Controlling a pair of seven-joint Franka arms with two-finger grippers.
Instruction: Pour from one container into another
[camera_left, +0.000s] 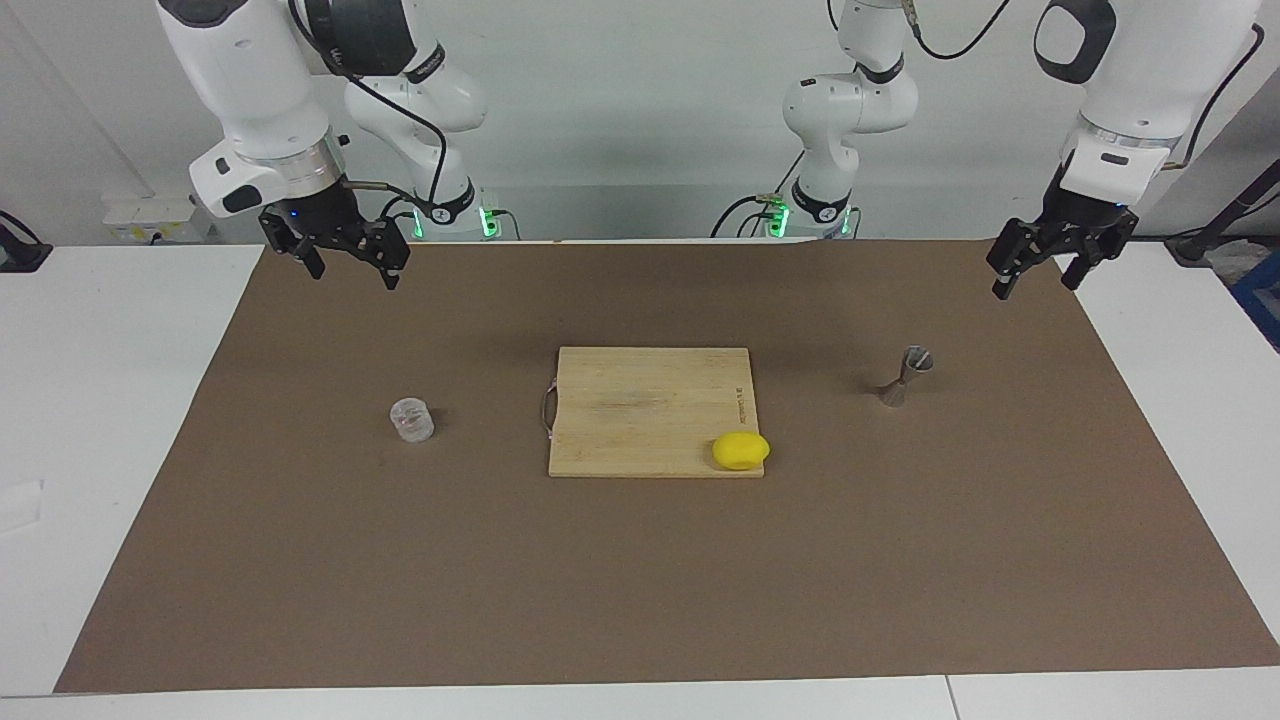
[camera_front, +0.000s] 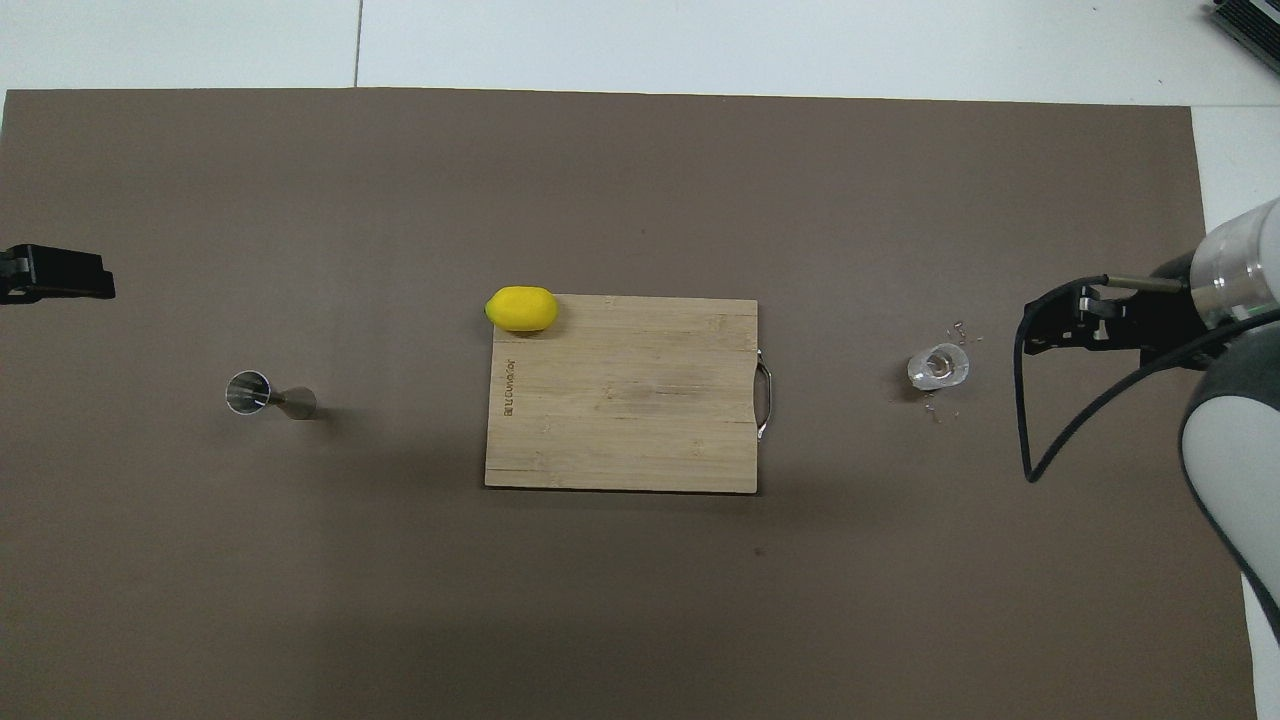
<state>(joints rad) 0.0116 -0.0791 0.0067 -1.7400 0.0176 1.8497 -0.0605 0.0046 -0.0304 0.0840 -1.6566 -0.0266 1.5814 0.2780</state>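
While both grippers, left (camera_left: 1037, 268) and right (camera_left: 345, 262), hang open over mat corners, tumbler (camera_left: 411, 419) sits at board's (camera_left: 640, 400) nine o'clock, jigger (camera_left: 904, 375) three; board's print unreadable.

A: What was the surface?
B: White table (camera_left: 120, 420), brown mat (camera_left: 640, 580) over most of it.
A: On the mat?
B: Cutting board (camera_left: 640, 405) mid-mat, glass (camera_left: 411, 419) toward the right arm's end, jigger (camera_left: 905, 376) toward the left arm's end, both upright.
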